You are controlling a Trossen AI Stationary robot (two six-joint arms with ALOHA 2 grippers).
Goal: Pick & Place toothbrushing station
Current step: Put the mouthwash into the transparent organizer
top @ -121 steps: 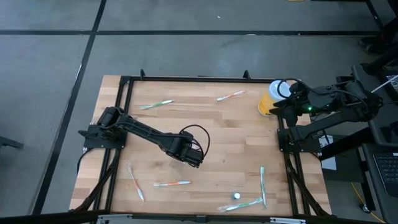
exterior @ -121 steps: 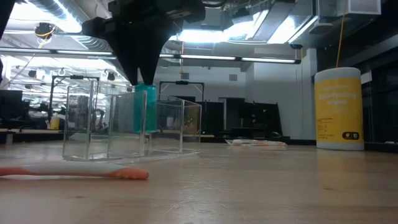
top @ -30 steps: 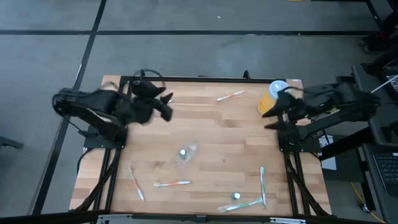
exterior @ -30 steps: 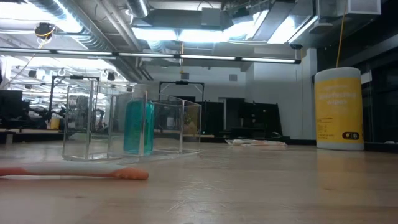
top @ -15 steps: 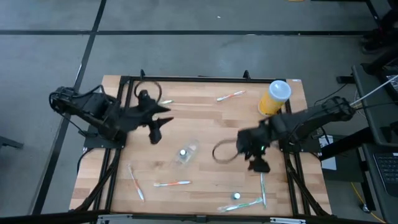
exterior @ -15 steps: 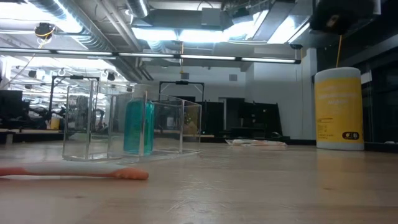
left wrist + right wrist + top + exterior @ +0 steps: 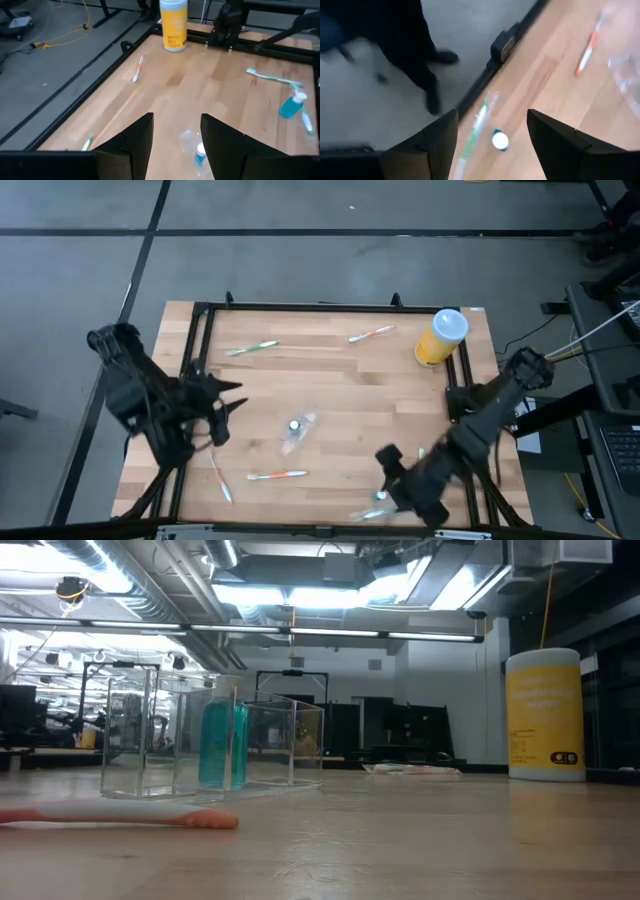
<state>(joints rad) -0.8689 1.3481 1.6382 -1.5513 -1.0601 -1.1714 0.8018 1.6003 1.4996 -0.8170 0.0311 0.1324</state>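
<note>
Fingers of the right gripper (image 7: 385, 470) stand spread and empty above the tabletop's (image 7: 340, 380) near edge, over a small bottle (image 7: 380, 495) and toothbrush (image 7: 385, 509). Left gripper (image 7: 222, 408), released too, hangs at the left edge. Farther in, a clear organizer (image 7: 298, 427) sits mid-tabletop amid bare wood; a yellow canister (image 7: 438, 338) marks the far right corner.

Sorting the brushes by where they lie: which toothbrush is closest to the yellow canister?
The orange-and-white toothbrush near the table's far edge, just left of the yellow canister. The green one lies farther left along that edge; the other brushes sit toward the near side.
</note>
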